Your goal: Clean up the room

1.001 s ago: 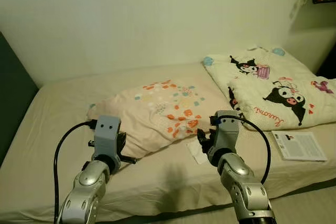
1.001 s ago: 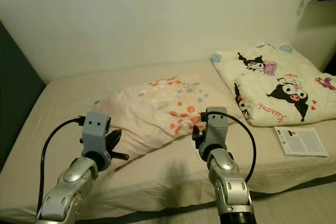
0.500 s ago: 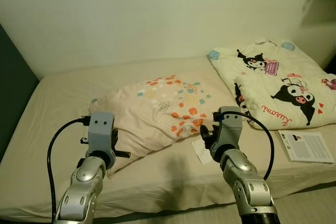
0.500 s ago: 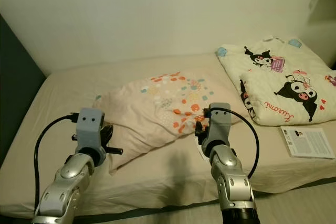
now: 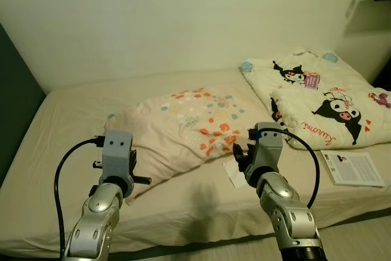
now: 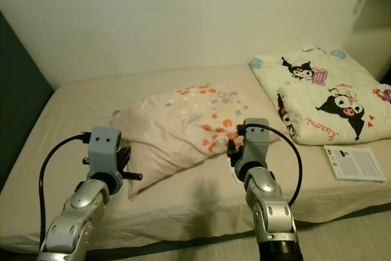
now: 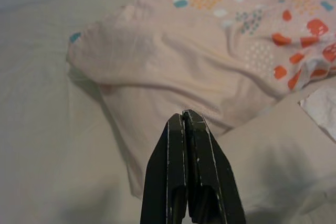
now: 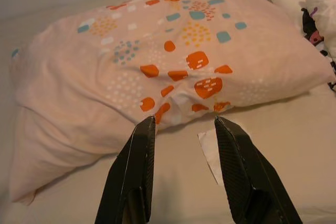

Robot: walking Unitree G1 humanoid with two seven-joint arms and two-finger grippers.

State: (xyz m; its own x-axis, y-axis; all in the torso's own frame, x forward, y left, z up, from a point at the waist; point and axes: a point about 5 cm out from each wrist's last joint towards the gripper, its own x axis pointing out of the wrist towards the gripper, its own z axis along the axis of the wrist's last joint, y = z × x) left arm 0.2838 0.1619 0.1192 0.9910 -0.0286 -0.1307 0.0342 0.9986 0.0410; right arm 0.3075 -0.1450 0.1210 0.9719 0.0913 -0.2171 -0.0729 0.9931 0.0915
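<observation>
**Operator:** I have both arms up over the near edge of the bed (image 5: 55, 169). The pink pillow (image 5: 183, 126) with orange and teal spots lies across the middle of the mattress, ahead of both grippers.

**Supervisor:** Where is the left gripper against it?

**Operator:** The left gripper (image 7: 185, 119) has its two black fingers pressed flat together, nothing between them. In its wrist view the tips point at the pillow's near lower edge, close to the corner that sags toward me. I can't tell whether the tips touch the fabric or sit just short of it.

**Supervisor:** And the right?

**Operator:** The right gripper (image 8: 184, 121) is spread wide, with the fingers (image 8: 137, 156) apart and holding nothing. Its tips sit just before the pillow's near edge, right below the cluster of orange spots. Between and beneath the fingers there's a white scrap of paper (image 8: 212, 153) lying flat on the sheet, partly tucked against the pillow's edge.

**Supervisor:** Anything else on the bed?

**Operator:** To my right, a folded cream blanket (image 5: 317, 102) printed with black cartoon characters lies at the far right of the mattress, its near corner close to the pillow's right end. Near the front right edge of the bed lies a white booklet (image 5: 352, 168), flat, well apart from the right gripper. A dark panel (image 5: 15, 114) borders the bed on the left, and a plain pale wall (image 5: 183, 16) runs behind it.
</observation>
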